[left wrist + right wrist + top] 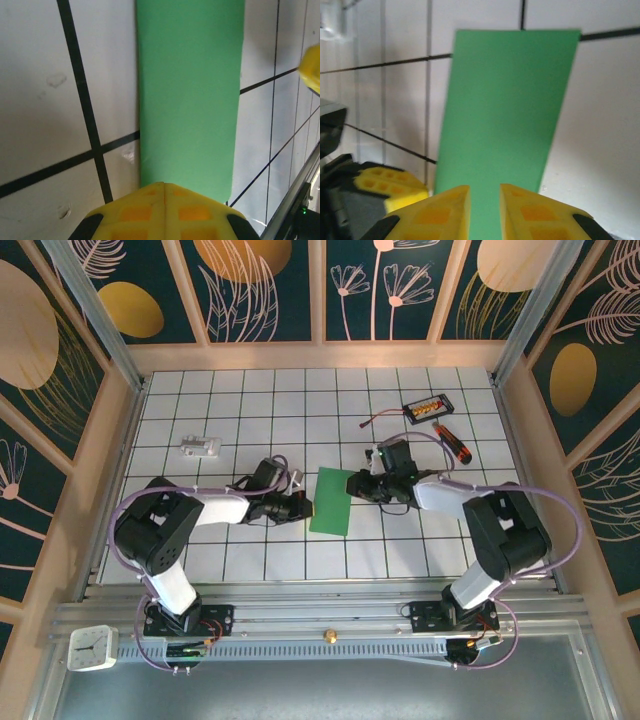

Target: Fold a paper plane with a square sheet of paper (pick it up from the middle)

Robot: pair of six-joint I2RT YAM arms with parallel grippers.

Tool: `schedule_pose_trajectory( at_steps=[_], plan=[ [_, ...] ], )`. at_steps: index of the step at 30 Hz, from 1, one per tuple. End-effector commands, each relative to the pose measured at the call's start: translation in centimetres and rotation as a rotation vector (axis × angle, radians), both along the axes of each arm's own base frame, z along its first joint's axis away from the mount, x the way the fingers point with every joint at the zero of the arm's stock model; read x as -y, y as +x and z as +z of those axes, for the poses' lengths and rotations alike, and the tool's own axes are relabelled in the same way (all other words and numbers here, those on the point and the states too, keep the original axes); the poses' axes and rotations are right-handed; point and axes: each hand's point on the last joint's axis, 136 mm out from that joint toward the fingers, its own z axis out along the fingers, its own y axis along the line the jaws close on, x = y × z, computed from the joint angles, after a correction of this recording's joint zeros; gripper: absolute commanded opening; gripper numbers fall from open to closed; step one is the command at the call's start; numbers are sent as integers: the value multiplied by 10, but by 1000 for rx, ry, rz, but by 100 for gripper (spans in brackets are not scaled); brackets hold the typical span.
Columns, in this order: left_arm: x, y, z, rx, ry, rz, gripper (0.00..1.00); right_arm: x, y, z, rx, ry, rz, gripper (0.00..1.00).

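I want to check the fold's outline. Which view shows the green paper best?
Top external: the green paper shows almost whole, a narrow rectangle. Left wrist crops its far end; both wrist views' fingers hide its near end.

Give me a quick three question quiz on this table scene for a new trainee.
1. True or false: the green paper lies between the left hand and the right hand.
2. Which hand has a gap between its fingers? A: left. B: right.
3. Fill in: the paper's outline is a ___.
Key: 1 true; 2 B; 3 rectangle.
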Motion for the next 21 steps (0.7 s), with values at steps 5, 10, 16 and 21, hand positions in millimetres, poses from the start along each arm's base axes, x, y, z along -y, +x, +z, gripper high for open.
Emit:
schedule_pose_trajectory(
  at_steps=[5,10,16,21],
  plan=[
    [7,-30,-7,-52,-19,-27,2,-13,21,-21,-11,-25,0,21],
    [21,-50,-2,-91,-87,-77,7,-19,32,-29,-8,-41,32,20],
    [28,-30,36,30,-132,-52,20,-9,21,-9,27,-66,62,21],
    [26,-10,31,67,-80,7,20,6,-22,-1,-14,-71,49,25]
  ],
)
